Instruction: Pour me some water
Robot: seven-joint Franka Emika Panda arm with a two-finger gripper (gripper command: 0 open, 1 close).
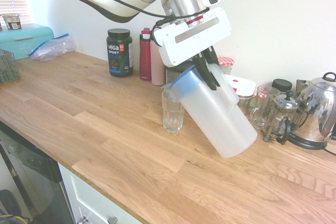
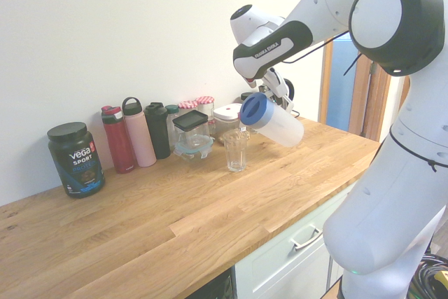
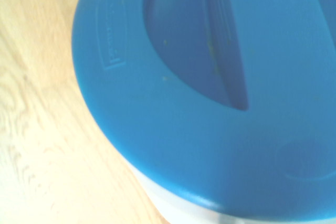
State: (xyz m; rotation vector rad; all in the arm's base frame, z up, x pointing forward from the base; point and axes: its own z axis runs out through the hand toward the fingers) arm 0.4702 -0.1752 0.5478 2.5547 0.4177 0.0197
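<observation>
Countertop (image 1: pixel 105 145): long wooden worktop along a white wall; everything stands on it or hangs over it.
Pitcher (image 1: pixel 218 116): translucent white plastic jug, held in the air and tipped partway toward the glass, its base still lower than its mouth. Stiff-walled and smooth, so likely slippery on the body; the moulded handle on its upper side is the sensible place to hold. Whether any water is inside cannot be told through the cloudy wall; if there is, the weight would shift toward the spout.
Gripper (image 1: pixel 209 72): closed tight on the pitcher's handle, pointing steeply down.
Lid (image 3: pixel 210 103): blue, round, fills the wrist view; a recessed half-moon shows in its top. Its spout edge sits just above the glass rim.
Drinking glass (image 1: pixel 172 113): clear ribbed tumbler, upright on the worktop under the lid's edge; fragile and light, easily knocked by the pitcher. No water level is clear to see in it.
Judgement: pouring step in hand; no stream visible, so a steeper tilt may be needed.
</observation>
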